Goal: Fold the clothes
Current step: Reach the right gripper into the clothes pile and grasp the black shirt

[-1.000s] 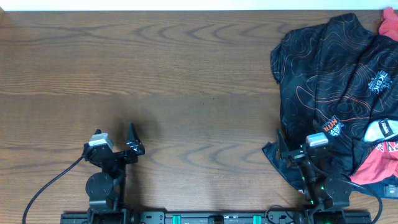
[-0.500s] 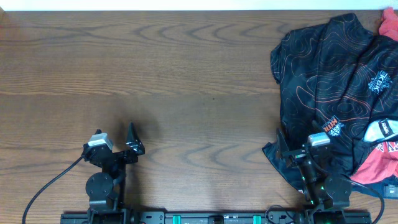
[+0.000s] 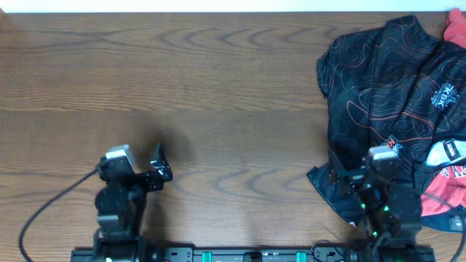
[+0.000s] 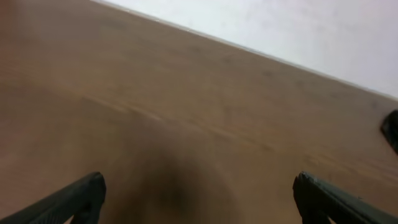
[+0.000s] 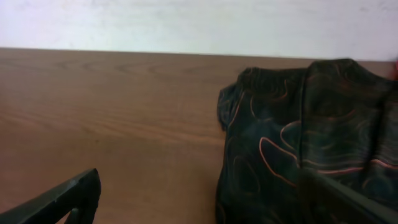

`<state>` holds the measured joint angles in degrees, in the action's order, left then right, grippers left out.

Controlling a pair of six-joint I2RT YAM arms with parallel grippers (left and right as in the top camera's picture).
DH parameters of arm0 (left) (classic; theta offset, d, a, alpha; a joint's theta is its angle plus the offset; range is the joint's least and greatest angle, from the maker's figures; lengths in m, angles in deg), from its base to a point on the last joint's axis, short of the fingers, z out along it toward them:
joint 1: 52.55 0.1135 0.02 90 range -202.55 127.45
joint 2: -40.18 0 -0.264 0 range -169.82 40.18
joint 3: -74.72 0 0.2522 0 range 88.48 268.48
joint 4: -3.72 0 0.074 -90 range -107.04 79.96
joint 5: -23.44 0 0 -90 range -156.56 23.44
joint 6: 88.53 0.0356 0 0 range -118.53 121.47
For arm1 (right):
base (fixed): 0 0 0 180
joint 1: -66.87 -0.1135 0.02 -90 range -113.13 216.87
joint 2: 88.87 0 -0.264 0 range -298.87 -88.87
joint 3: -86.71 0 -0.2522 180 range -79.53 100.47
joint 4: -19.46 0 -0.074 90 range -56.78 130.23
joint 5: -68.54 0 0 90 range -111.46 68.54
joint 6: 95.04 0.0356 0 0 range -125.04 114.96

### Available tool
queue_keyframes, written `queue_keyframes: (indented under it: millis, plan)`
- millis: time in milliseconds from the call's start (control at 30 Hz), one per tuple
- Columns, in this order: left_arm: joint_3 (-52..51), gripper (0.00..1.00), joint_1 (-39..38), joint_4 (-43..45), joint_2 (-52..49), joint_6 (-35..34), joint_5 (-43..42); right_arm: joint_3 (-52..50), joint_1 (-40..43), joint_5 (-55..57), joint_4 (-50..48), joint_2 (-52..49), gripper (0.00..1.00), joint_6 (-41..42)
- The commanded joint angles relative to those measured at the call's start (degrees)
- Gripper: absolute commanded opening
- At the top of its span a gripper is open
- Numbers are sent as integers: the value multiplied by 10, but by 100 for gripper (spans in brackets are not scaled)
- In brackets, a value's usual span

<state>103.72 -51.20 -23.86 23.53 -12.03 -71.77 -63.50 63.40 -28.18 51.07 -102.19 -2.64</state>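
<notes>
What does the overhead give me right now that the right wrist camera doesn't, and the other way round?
Overhead only: both arms, the left claw over bare wood, and the whole jersey, crumpled at the table's right side, with its white lettering and logos. Right wrist only: how wide the right claw stands open. Both: the wooden table, the pale strip beyond its far edge, and the jersey's black fabric with orange contour lines.

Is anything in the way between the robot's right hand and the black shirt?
No, nothing visible. The right gripper hangs open right at the near edge of the black jersey, with bare wooden table to its left.
</notes>
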Motion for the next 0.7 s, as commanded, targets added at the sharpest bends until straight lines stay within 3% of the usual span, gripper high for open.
queue_keyframes:
  millis: [0,333,500,567,667]
  plan:
    - [101,98,2,-62,-79,0,-8,86,-12,9,37,-78,99,10]
    - [334,98,2,-330,-269,8,-8,338,-12,22,308,-374,99,3]
    - [357,98,2,-377,-289,8,-8,383,-12,-21,353,-450,99,0]
    - [357,98,2,-385,-290,8,-8,383,-12,0,375,-474,99,-1]
    - [357,98,2,-389,-290,8,-8,380,-12,59,411,-514,99,62]
